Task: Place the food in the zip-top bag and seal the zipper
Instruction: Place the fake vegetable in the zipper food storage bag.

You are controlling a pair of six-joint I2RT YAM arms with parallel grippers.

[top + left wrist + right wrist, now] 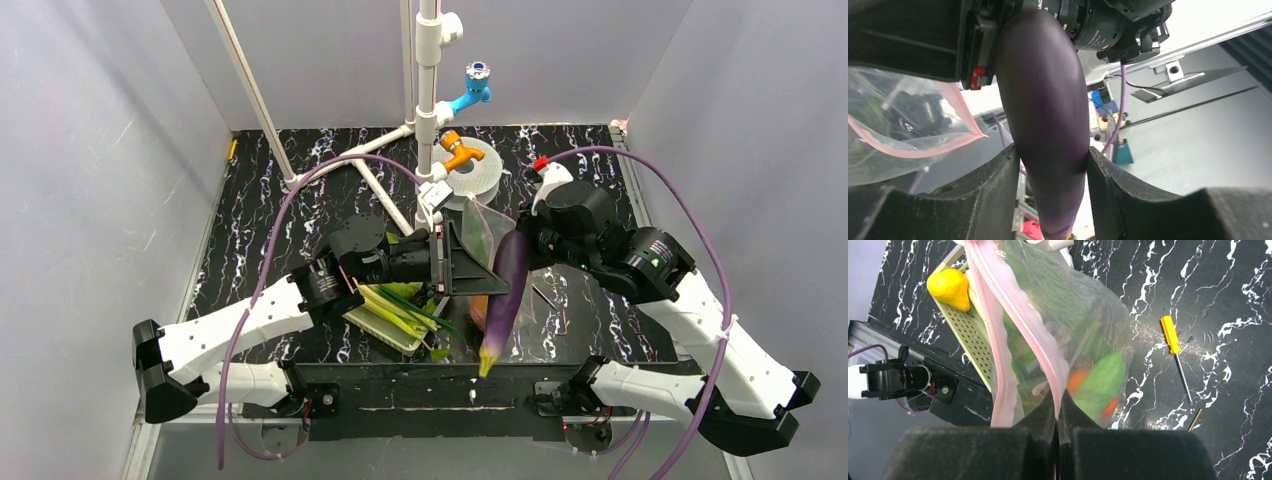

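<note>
Loading is the step in hand, and sealing has not begun. The left gripper (1053, 170) stands about half open, both fingers pressed against the flanks of a long purple eggplant (1043, 100). The eggplant runs straight through the gap, with its thick body beyond the jaws and its narrow end behind them. The right gripper (1058, 412) is fully closed, pinching one lip of the zip-top bag (1083, 325) right at the zipper (998, 340). The bag hangs out in front of its jaws, and the other pink lip falls away to one side of the pinch, so the mouth looks parted, not pressed together. Through the plastic beyond the right jaws show orange pieces (1077, 380) and a green piece (1105, 377). From the left wrist the bag's pink-edged corner lies just beside the eggplant, off to one side of the jaws and not around it. A yellow fruit (949, 287) sits on the pale green basket (968, 335) behind the bag. A small screwdriver (1171, 335) lies on the table, well apart from the right jaws. The next move probably calls for swinging the eggplant's end into line with the parted lips and feeding it in lengthwise. It looks long for this bag, so only one held lip may let the mouth collapse or snag.
</note>
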